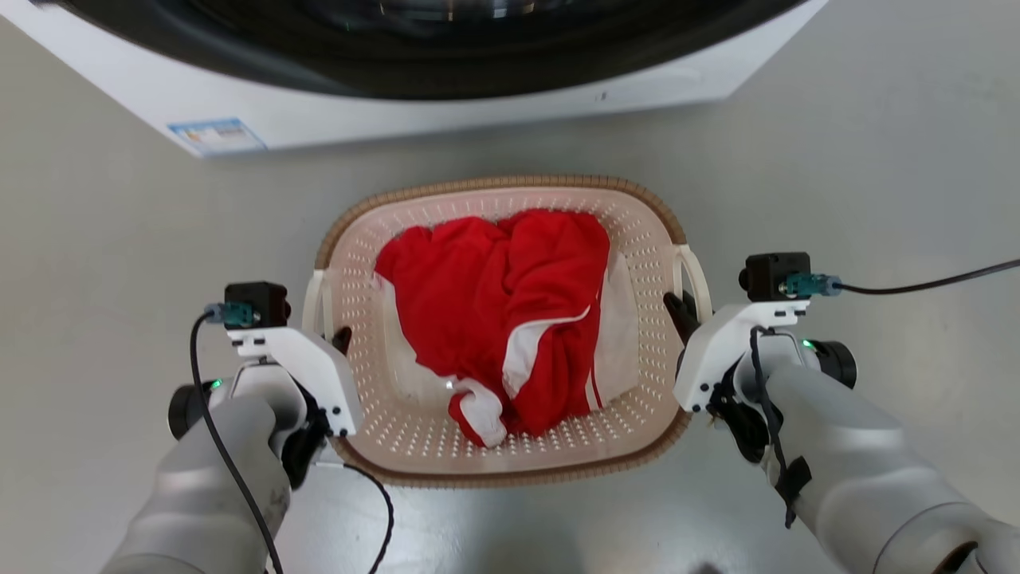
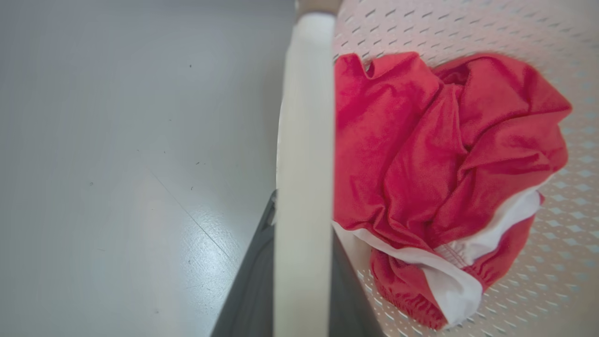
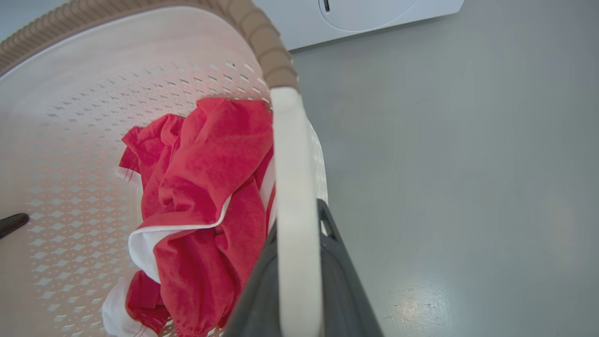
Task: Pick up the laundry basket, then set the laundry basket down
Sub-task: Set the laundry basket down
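Over grey floor (image 1: 876, 159), our cream-white perforated plastic laundry basket (image 1: 510, 185) runs nine-to-three o'clock, left gripper (image 1: 339, 339) and right gripper (image 1: 681, 307) clamped on its white loop handles (image 2: 304, 140) (both equally near).

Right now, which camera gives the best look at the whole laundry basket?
The head view: it looks down on the whole laundry basket, brown rim, both handles and red garment. The left wrist view shows one white handle and perforated wall; the right wrist view adds some rim.
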Controlling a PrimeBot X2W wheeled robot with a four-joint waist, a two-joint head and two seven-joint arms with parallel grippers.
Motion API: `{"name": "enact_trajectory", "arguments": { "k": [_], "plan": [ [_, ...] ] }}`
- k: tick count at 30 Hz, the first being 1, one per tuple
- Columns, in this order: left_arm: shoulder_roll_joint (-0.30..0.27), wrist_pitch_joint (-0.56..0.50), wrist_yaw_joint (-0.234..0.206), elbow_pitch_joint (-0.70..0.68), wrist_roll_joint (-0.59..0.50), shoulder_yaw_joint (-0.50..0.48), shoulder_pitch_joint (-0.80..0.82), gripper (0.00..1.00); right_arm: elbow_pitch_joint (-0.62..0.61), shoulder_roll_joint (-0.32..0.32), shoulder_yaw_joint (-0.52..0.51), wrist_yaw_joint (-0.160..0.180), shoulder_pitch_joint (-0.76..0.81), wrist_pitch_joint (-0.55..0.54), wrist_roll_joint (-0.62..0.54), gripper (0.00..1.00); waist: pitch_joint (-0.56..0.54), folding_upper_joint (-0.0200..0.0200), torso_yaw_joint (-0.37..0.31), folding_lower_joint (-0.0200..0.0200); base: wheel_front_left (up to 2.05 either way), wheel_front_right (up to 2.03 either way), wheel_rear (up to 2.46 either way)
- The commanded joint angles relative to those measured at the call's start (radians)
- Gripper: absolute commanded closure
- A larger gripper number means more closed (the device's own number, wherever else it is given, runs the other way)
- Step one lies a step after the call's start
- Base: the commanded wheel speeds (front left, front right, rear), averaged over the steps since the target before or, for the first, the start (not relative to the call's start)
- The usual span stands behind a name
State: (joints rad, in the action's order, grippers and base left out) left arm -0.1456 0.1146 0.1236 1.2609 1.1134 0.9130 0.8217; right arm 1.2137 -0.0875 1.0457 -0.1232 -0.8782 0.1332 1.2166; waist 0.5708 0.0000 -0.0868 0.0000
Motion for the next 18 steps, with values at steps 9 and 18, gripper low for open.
{"name": "enact_trajectory", "arguments": {
  "k": [9,18],
  "plan": [
    [-0.04,0.055,0.007,0.009,-0.012,-0.01,0.085,1.0,-0.003,0.017,0.015,-0.008,-0.023,0.045,0.02,1.0,0.142,0.0,-0.005,0.0,0.0,0.0,0.0],
    [-0.051,0.1,0.007,0.019,-0.017,-0.013,0.135,1.0,-0.005,0.026,0.019,-0.008,-0.067,0.081,0.036,1.0,0.228,0.0,-0.007,0.0,0.0,0.0,0.0]
  ]
}}
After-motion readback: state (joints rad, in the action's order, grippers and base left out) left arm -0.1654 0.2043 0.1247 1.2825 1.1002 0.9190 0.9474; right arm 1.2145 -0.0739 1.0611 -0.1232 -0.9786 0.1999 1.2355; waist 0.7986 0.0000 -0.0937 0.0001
